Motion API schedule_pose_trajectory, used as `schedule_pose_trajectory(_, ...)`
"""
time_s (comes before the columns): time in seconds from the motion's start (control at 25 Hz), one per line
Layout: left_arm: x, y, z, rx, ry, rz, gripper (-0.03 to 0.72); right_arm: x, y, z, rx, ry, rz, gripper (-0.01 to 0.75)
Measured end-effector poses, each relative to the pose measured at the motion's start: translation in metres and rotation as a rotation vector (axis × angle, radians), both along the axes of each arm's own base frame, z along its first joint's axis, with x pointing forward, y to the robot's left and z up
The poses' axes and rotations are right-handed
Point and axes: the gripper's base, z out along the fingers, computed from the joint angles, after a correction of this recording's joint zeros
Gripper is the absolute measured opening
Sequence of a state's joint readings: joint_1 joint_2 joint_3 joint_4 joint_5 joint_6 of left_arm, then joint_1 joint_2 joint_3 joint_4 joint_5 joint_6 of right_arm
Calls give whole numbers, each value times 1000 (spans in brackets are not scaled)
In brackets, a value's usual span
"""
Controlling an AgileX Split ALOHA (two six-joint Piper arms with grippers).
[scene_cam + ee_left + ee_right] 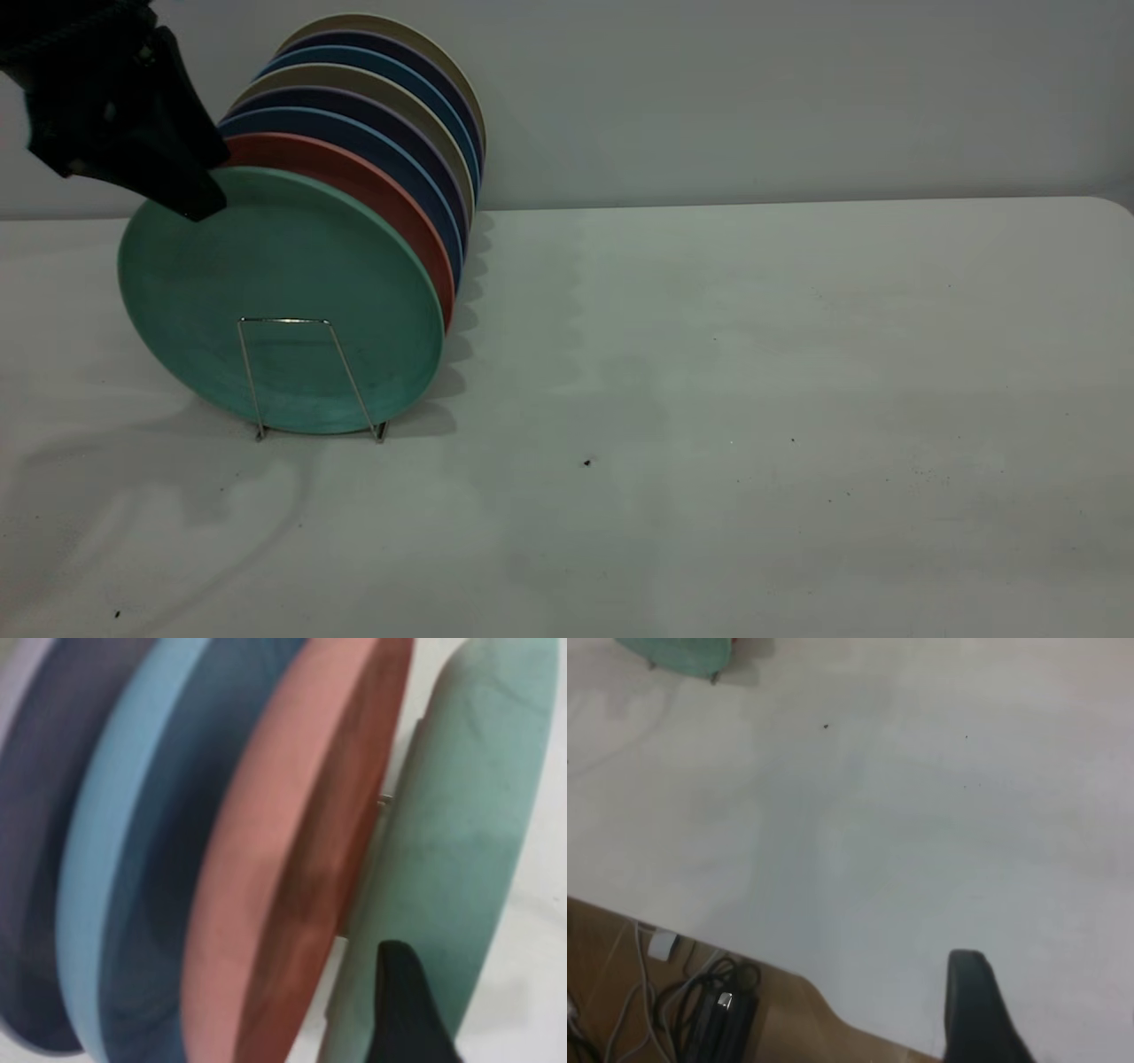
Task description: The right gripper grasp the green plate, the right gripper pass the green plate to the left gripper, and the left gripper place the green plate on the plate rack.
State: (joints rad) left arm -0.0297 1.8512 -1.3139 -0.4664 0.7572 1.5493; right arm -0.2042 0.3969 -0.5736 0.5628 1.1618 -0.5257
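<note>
Spare plates lining up on a pale surface [753, 354]

A salmon-pink plate [354, 177] is leading blue plates [381, 151] and beige plates [416, 40], all standing on edge.

Plate rack [306, 377] on table [753, 399], left side. Green plate [283, 301] upright in nearest slot, front divider loop just before its lower face. Pink plate [372, 190] directly behind it, a narrow gap between the two in left wrist view; remaining plates [390, 106] stacked in row behind, receding far-right. Left gripper [190, 190] at green plate's upper left rim. Table right of rack bare save small speck [586, 462], near-centre.
</note>
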Motion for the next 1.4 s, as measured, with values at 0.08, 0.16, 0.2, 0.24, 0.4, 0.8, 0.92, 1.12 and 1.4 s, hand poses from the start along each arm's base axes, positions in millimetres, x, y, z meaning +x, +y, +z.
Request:
schedule_pose_trajectory(0.08,-3,0,8,-1,-13,-1,474,-1,1,0,-2,0,21,440)
schedule_pose_trajectory(0.16,-7,0,21,-1,-46,-1,474,-1,2,0,-6,-1,42,440)
schedule_pose_trajectory(0.2,-9,0,27,0,-62,-2,474,-2,2,-1,-15,0,52,440)
schedule_pose_trajectory(0.24,-11,1,35,1,-83,-2,474,-2,1,-1,-28,1,59,440)
schedule_pose_trajectory(0.4,-24,1,65,-12,-145,26,474,-3,-2,-3,-74,15,58,440)
schedule_pose_trajectory(0.8,-127,12,168,-53,-134,365,474,-10,-14,-13,-205,134,39,440)
schedule_pose_trajectory(0.92,-170,21,188,-43,-89,545,474,-9,-16,-24,-208,170,13,440)
schedule_pose_trajectory(1.12,-230,32,215,-100,-235,760,474,-5,-16,-37,-207,165,9,440)
schedule_pose_trajectory(1.4,-304,35,165,-231,-184,986,474,-4,-18,-37,-216,170,-28,440)
